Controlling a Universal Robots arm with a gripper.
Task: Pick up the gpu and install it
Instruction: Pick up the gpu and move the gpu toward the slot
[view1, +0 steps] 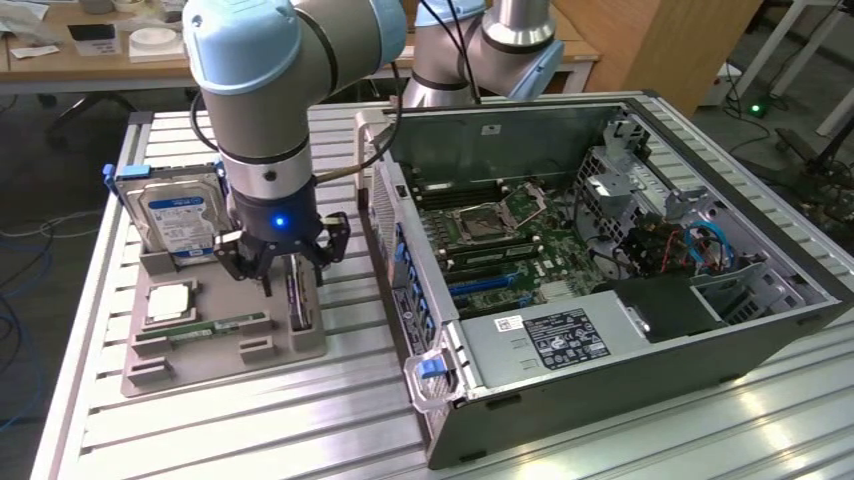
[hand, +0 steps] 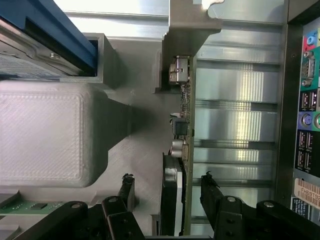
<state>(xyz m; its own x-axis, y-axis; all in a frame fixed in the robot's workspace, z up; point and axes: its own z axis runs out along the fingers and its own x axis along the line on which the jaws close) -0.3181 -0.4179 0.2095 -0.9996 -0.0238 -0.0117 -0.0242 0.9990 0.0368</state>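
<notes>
Your hand (view1: 292, 274) stands released astride the upright gpu (hand: 182, 131), fingers clear of it; I judge the card light, stiff and fragile, best gripped across its flat faces.

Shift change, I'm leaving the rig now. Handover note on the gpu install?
Hand: open, one finger on each side of the gpu, not clamped.
gpu: standing on edge in its slot of the grey tray, beside the open PC case.
Done: hand lined up over the card.
Left: the card is not yet gripped, lifted or in the case.
</notes>
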